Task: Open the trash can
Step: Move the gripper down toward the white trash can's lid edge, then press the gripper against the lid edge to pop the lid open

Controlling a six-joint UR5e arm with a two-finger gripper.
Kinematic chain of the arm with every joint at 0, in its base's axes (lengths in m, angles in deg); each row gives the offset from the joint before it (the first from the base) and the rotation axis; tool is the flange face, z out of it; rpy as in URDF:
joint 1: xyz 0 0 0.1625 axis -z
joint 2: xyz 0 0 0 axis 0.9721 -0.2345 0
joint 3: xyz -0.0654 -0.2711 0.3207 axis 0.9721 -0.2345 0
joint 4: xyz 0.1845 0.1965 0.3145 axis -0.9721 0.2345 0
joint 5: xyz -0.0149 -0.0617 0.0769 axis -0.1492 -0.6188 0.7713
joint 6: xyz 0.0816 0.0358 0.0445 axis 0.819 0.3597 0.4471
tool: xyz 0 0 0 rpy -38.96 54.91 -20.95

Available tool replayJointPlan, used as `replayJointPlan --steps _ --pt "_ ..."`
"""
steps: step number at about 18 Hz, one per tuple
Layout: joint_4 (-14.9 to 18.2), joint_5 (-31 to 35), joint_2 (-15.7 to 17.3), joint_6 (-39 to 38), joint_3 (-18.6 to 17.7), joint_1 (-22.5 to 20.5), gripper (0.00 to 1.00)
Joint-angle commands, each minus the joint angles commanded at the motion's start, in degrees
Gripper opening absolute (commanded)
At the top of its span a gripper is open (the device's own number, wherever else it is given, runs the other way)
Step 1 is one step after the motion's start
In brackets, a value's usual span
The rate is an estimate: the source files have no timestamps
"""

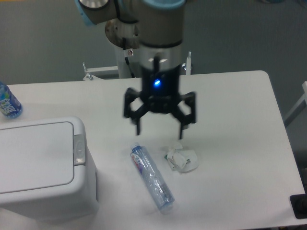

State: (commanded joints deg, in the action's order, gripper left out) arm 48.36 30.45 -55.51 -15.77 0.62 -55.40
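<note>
A white table [240, 110] fills the frame against a grey wall. The trash can [43, 167] sits at the lower left, lid flat and shut, its grey button [79, 149] on the right rim, facing the arm. The gripper [159, 129] hangs mid-frame, blurred, fingers spread wide and empty, above a plastic bottle [152, 178] and crumpled wrapper [182, 159]. A second bottle [8, 101] is cut off at the left edge.

One fixed camera looks steeply down at the table [240, 96] from its front.
</note>
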Motion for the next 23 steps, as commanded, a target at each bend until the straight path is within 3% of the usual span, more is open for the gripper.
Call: replayJointPlan --steps 3,8,23 --pt "-0.4 -0.7 -0.4 -3.9 -0.4 1.9 1.0" --pt "-1.2 -0.6 -1.7 -3.5 -0.4 4.0 1.0" --pt "-1.9 -0.4 -2.6 -3.4 -1.3 4.7 1.0"
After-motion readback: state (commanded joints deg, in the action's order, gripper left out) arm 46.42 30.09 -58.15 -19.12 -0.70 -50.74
